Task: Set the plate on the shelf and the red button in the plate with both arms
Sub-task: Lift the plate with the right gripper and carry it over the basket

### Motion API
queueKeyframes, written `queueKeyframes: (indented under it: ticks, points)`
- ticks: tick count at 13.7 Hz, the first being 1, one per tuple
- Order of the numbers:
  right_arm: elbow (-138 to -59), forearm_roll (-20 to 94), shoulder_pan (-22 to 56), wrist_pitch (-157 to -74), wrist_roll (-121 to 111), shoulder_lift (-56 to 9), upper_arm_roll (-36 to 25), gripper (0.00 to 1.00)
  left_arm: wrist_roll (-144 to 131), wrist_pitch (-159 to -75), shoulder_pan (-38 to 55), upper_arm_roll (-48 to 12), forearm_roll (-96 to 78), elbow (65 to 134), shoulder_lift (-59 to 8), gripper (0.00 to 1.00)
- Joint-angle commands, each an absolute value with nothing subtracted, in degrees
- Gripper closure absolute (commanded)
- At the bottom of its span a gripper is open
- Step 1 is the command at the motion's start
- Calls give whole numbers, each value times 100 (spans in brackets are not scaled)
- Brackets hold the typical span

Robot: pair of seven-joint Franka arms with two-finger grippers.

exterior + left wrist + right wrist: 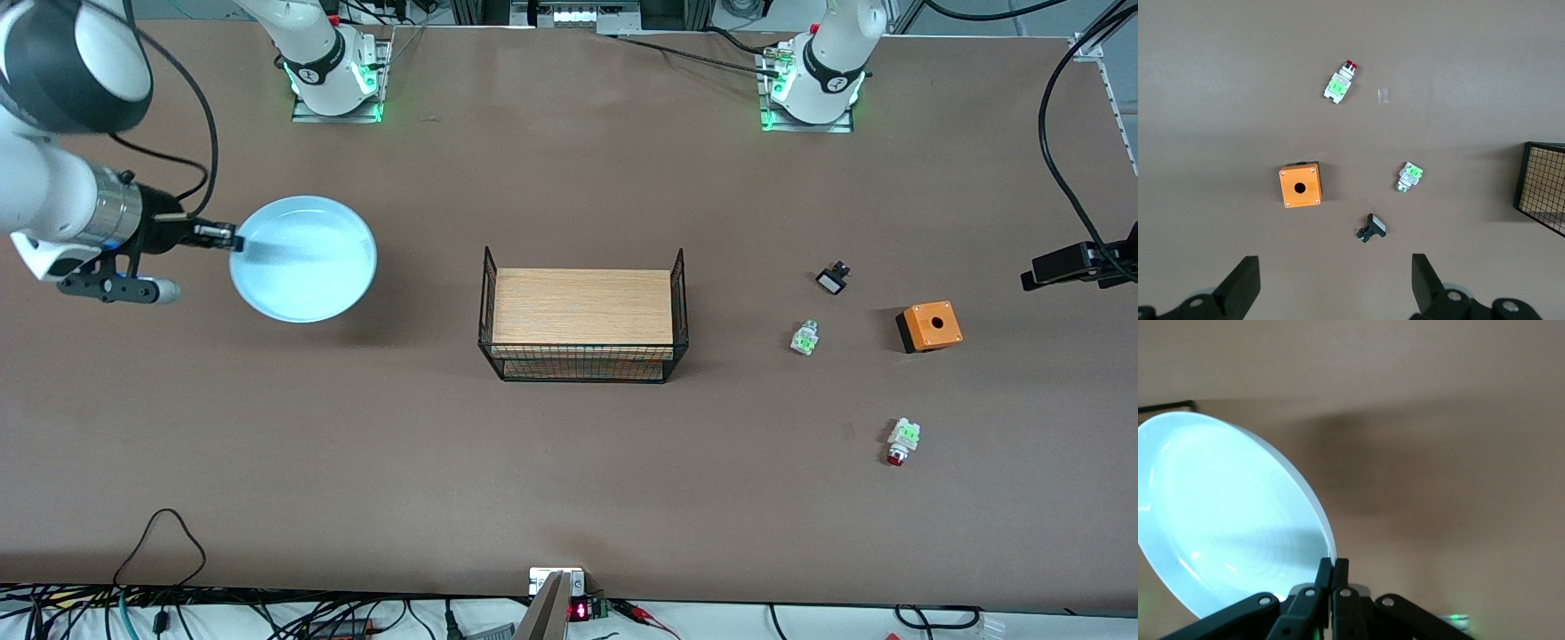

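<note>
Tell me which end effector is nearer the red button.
Left. The left end effector hangs open above the small parts, the red button among them. The right end effector holds the plate at the table's right-arm end.

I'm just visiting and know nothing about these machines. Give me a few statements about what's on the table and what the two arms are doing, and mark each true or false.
1. The right gripper is shut on the rim of the plate. True.
2. The plate lies on the wooden shelf. False: it is held up in the air, tilted, toward the right arm's end of the table.
3. The left gripper holds the red button. False: it is open and empty, above the small parts.
4. The red button is nearer to the front camera than the orange box. True.
5. The wooden shelf's top is bare. True.
</note>
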State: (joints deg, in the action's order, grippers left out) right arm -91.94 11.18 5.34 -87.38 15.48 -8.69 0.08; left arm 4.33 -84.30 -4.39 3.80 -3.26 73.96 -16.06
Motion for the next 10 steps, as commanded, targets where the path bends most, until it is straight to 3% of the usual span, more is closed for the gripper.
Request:
queueKeyframes:
  ticks: [1,5,10]
  points:
    - [-8877,1397,860,-8534,2301,-905,9,100,545,-8394,-457,387,-466,7189,-1696,0]
    - [-8851,1415,1598,-8622,3723,-914,105,100,554,-8473,-475,387,-466,7190,-1696,0]
    - [-8824,1555,2652,-9411,5499,-1002,132,100,545,-8481,-449,378,-475,7189,-1758,0]
